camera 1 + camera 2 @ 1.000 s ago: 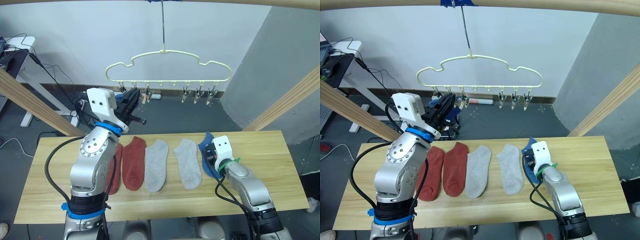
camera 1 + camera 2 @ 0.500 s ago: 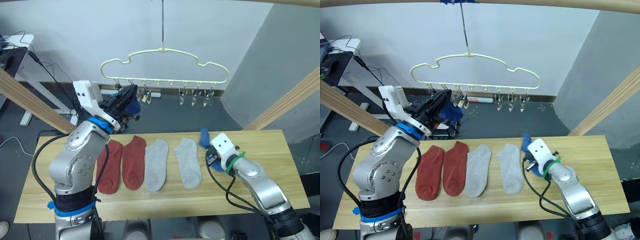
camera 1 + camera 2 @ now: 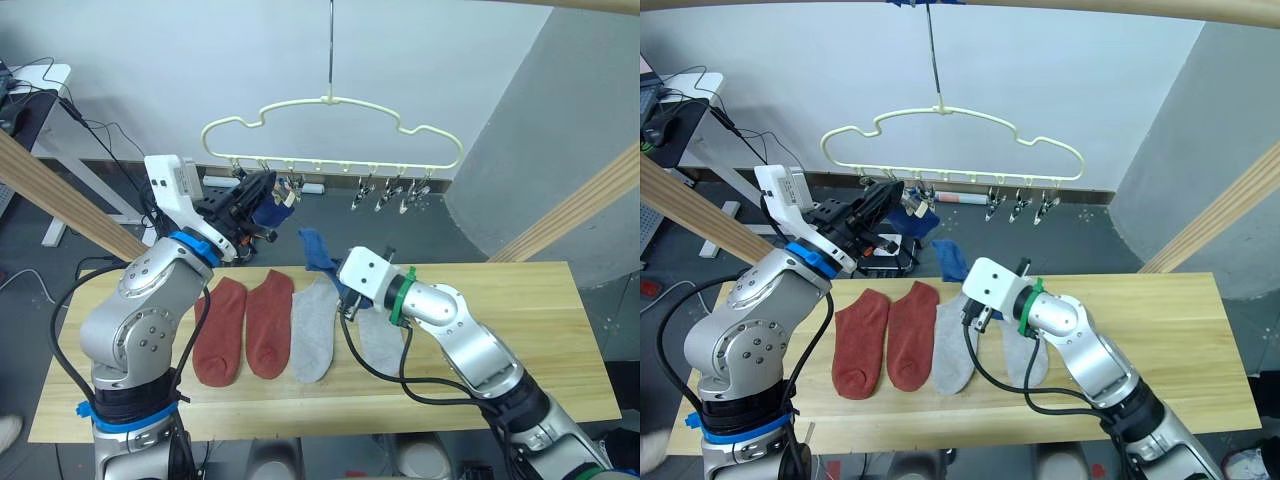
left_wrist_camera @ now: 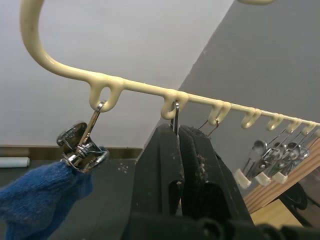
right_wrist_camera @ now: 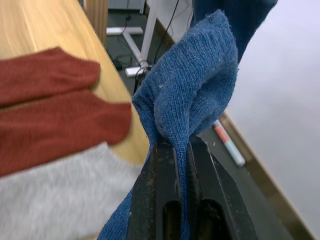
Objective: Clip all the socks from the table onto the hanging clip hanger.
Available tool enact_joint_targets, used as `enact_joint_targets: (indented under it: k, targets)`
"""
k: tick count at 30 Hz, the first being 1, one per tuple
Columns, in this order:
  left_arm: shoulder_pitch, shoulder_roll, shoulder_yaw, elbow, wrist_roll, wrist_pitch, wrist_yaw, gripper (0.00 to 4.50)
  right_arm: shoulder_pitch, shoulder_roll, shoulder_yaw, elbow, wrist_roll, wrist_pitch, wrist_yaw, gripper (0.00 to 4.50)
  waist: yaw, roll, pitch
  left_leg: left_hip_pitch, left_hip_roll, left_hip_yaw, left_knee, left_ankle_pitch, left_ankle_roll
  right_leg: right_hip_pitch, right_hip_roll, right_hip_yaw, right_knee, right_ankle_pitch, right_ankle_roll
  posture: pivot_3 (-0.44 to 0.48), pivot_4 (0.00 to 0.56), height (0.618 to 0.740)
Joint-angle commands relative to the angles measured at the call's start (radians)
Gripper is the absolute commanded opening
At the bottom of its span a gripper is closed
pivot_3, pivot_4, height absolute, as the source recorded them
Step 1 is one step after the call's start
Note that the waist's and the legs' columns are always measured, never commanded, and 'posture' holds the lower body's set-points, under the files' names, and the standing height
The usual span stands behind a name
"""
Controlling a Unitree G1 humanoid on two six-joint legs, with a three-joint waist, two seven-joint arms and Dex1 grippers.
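The pale-yellow clip hanger (image 3: 330, 102) hangs above the far edge of the table (image 3: 560, 340). One blue sock (image 3: 268, 213) dangles from its leftmost clip (image 4: 82, 147). My left gripper (image 4: 177, 131) is raised to the hanger and shut on the second clip (image 4: 175, 112). My right gripper (image 5: 175, 144) is shut on another blue sock (image 3: 322, 250), held above the table's far middle, below the hanger. On the table lie two rust-red socks (image 3: 222, 330) (image 3: 270, 322) and two grey socks (image 3: 314, 328) (image 3: 382, 345), the right one partly under my right arm.
Several free metal clips (image 3: 388, 195) hang on the hanger's right half. Slanted wooden beams (image 3: 50, 195) (image 3: 585, 195) flank the table. A white desk (image 3: 40, 80) with cables stands at the back left. Bare tabletop lies at the right (image 3: 520, 300).
My right gripper has lifted the blue sock off the table's right part and carried it left and up toward the hanger. My left gripper has stayed at the left clips.
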Motion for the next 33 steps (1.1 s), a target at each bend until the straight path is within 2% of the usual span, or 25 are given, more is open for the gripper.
enact_joint_targets:
  k: [1,16,33]
  targets:
    - [0.005,0.01,0.009,-0.07,-0.032,0.0,0.001,0.0,-0.028,0.041,-0.004,0.025,-0.017,-0.046,-0.02,0.02,0.0,0.0,0.0,0.0,0.0,0.0,0.0,0.0,0.0,0.0,0.0,0.0,0.0,0.0,0.0,-0.161,0.35,0.74]
    - [0.033,0.012,0.008,-0.08,-0.029,-0.005,0.007,0.0,-0.095,0.146,-0.039,0.117,-0.046,-0.127,-0.064,0.02,0.0,0.0,0.0,0.0,0.0,0.0,0.0,0.0,0.0,0.0,0.0,0.0,0.0,0.0,0.0,-0.145,0.34,0.74]
    - [0.045,0.01,0.01,-0.079,-0.029,-0.007,0.021,0.0,-0.118,0.18,-0.045,0.113,-0.034,-0.146,-0.043,0.02,0.0,0.0,0.0,0.0,0.0,0.0,0.0,0.0,0.0,0.0,0.0,0.0,0.0,0.0,0.0,-0.144,0.344,0.74]
